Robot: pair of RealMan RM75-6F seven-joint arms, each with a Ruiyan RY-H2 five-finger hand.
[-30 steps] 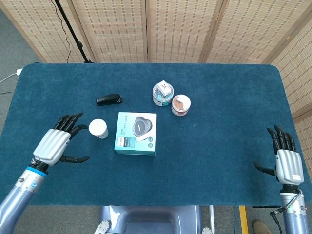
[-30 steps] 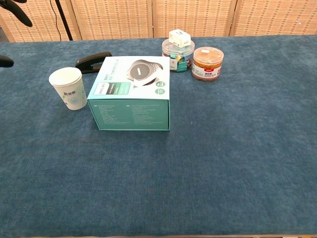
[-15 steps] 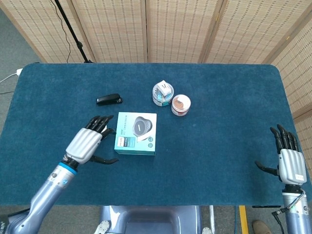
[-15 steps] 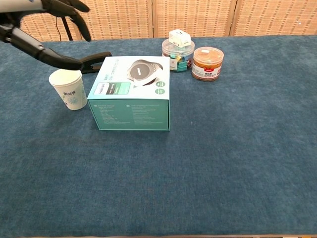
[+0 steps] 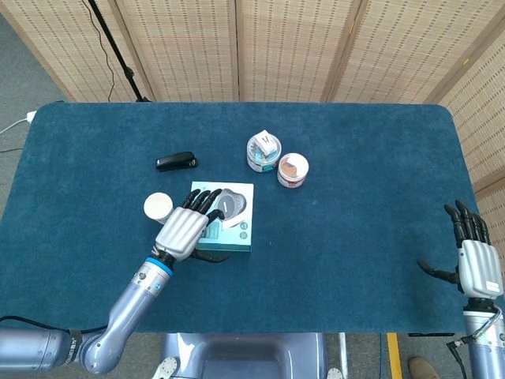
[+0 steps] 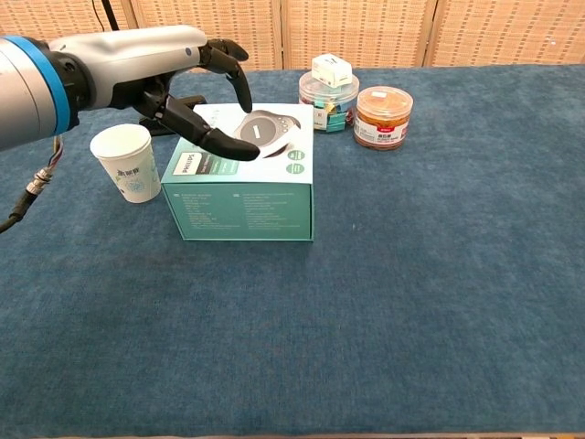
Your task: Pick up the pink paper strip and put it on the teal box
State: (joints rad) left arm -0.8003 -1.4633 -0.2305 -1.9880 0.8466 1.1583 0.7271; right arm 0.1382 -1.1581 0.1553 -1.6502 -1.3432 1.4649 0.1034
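- Our left hand (image 5: 183,230) hung right over the near-left part of the teal box (image 6: 247,197). Its fingers were spread and pointed away from us across the lid, and it had nothing in it as far as we could tell.
- Our right hand (image 5: 477,264) was way off at the right edge of the table (image 5: 355,237), fingers apart and empty too. It was well away from everything, so the left was clearly the nearer hand to the box.
- Here's the snag: we couldn't find the pink paper strip in either view. So we couldn't say which way it lay from the hand, or how its long axis ran. It may have been hidden under the hand or somewhere else, no idea.
- Around the box we had a paper cup (image 5: 158,207) just to its left and a black stapler (image 5: 176,162) behind that. A clear tub (image 5: 263,154) with a small white box on top and an orange jar (image 5: 293,170) sat further back.
- Head view gave us both hands and the whole layout from above.
- Chest view lost the right hand completely, but it showed the box's front face and the thumb reaching low over the lid. Whether it was touching, we couldn't tell.
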